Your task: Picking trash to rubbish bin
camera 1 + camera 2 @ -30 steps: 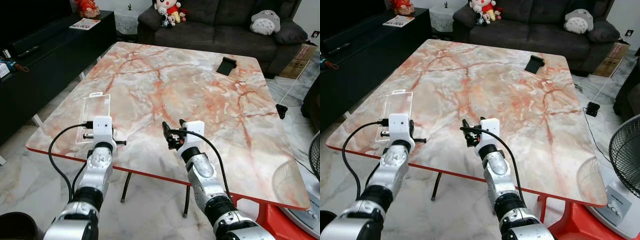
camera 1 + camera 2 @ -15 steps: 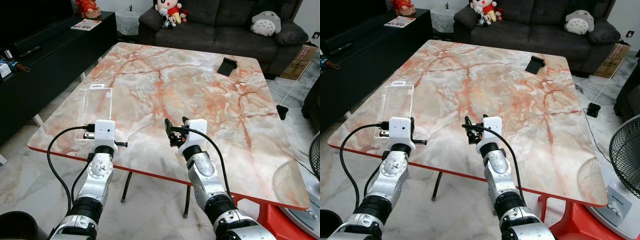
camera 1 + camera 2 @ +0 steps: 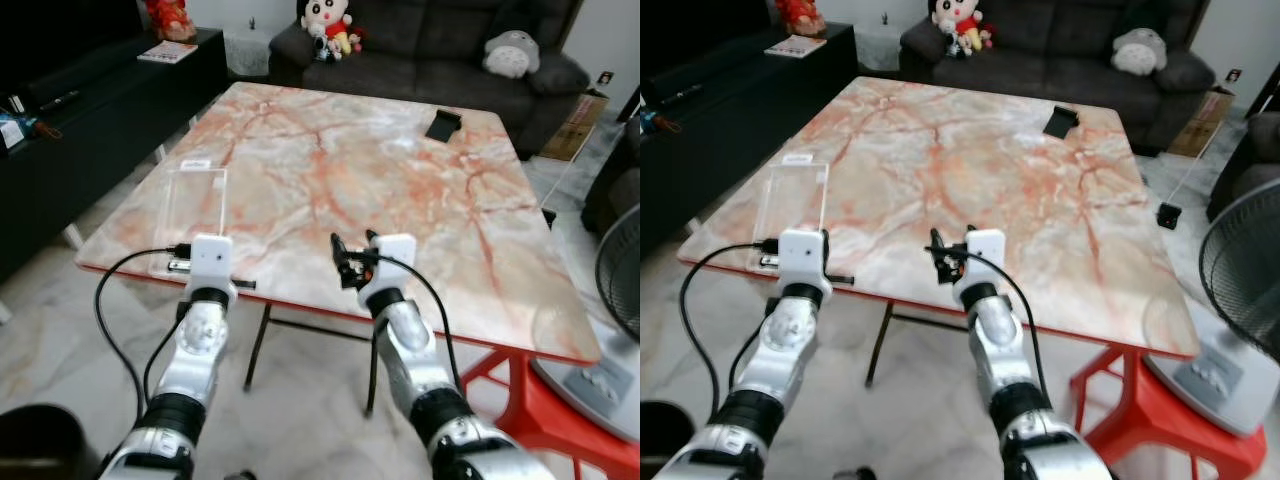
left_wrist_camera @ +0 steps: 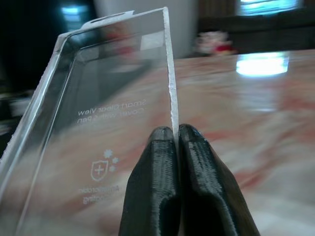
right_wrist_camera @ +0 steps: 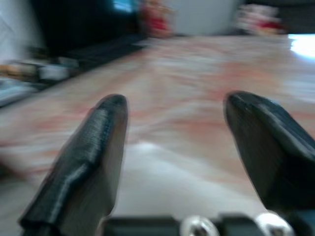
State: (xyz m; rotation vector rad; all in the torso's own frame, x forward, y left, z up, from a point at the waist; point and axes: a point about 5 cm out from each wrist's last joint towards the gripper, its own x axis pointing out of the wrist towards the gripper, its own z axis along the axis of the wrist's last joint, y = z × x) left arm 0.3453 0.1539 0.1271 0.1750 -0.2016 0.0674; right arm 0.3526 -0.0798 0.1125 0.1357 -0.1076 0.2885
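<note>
**Left gripper pinches the clear pack at the table's near edge**

The left gripper (image 4: 176, 147) has its two fingers (image 4: 155, 182) pressed together on the thin edge of a clear plastic pack (image 4: 106, 93); no gap shows between them beyond the sheet itself. The pack rises past the fingertips and carries faint white print and a small shield mark. From the head camera the pack (image 3: 192, 205) is held up in the air over the near left part of the table (image 3: 400, 170), reaching away from the gripper's white wrist block toward the table's middle, with its near end at the red front edge.

The right gripper (image 5: 172, 123) stands with its jaws wide apart and nothing between them; one finger (image 5: 93, 147) and its mate frame bare, blurred marble. It hovers at the table's front edge, near the middle (image 3: 352, 262), well apart from the pack.

A phone (image 3: 442, 125) lies at the table's far right. A sofa (image 3: 440, 45) with soft toys stands beyond the table.
</note>
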